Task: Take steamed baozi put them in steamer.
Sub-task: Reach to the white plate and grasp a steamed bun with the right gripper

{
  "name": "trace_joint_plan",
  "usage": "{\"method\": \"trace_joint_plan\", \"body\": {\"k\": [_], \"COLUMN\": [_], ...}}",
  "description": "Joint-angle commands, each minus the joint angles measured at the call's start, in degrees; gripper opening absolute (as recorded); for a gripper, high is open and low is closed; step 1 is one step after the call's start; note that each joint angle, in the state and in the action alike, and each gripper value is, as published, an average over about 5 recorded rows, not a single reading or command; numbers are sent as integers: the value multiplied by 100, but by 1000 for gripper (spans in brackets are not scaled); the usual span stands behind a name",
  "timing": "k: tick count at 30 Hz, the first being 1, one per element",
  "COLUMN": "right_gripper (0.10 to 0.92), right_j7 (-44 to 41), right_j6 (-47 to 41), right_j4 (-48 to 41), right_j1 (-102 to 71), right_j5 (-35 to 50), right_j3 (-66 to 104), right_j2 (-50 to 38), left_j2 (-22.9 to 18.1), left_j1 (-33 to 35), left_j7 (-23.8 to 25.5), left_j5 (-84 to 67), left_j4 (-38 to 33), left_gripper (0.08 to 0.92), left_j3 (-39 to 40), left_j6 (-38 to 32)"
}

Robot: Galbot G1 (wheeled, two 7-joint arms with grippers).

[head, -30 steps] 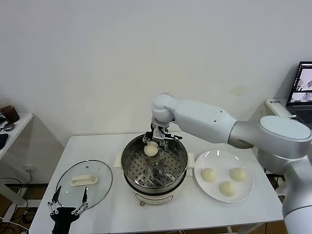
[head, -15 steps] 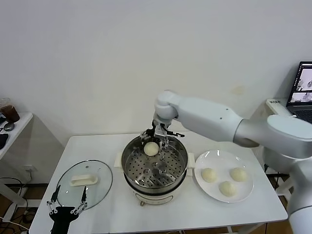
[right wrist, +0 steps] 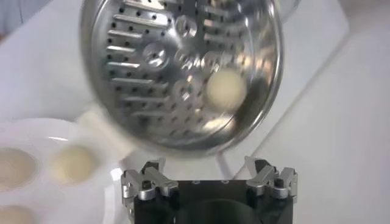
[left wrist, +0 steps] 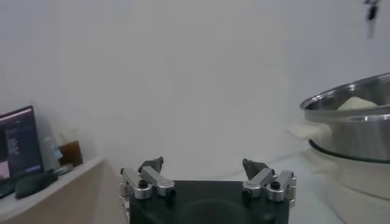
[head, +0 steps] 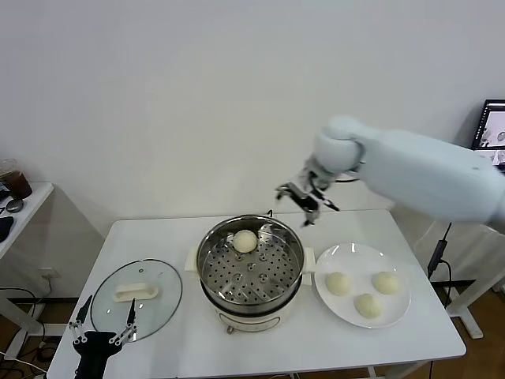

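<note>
One steamed baozi [head: 245, 241] lies on the perforated tray at the far side of the steamer [head: 213, 272], also seen as the baozi [right wrist: 226, 89] in the right wrist view. Three more baozi [head: 338, 283] [head: 385, 282] [head: 367, 305] rest on the white plate [head: 349, 258] to the right. My right gripper [head: 304, 199] hangs open and empty in the air, up and to the right of the steamer's far rim. My left gripper [head: 102, 328] is open and empty, low at the table's front left, near the glass lid [head: 163, 302].
The glass lid with its white handle [head: 135, 291] lies flat on the white table [head: 316, 351], left of the steamer. A side table [head: 20, 207] with a cup stands at the far left. A laptop [head: 494, 126] sits at the far right.
My right gripper opened and let the baozi go onto the tray. It then rose and swung to the right, away from the steamer. The left gripper barely moved.
</note>
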Motion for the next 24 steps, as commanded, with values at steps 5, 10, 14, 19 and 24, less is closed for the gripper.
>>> {"method": "trace_joint_plan", "body": {"k": [5, 10, 14, 19, 24], "right_gripper": [823, 823, 823, 823, 823], "right_j7": [103, 138, 208, 252, 254], "right_j6": [-758, -648, -616, -544, -491], "right_j4": [527, 216, -180, -683, -1031], "right_j1": [-1613, -2562, -3024, -3399, -3520], "right_j5": [-382, -712, -907, -1186, -1291], "right_j3": [754, 1495, 1797, 1970, 2002], "right_j2": [-1695, -1561, -1155, -537, -66], "left_j2": [-35, -85, -128, -174, -194], "left_j1": [68, 70, 74, 93, 93], "left_j7": [-7, -6, -6, -7, -7], "left_j5": [209, 301, 332, 354, 352], "left_j4": [-100, -121, -133, -109, -69], "left_gripper": [823, 823, 823, 823, 823], "left_j3": [-6, 22, 25, 7, -35], "left_j6": [-61, -69, -67, -68, -69]}}
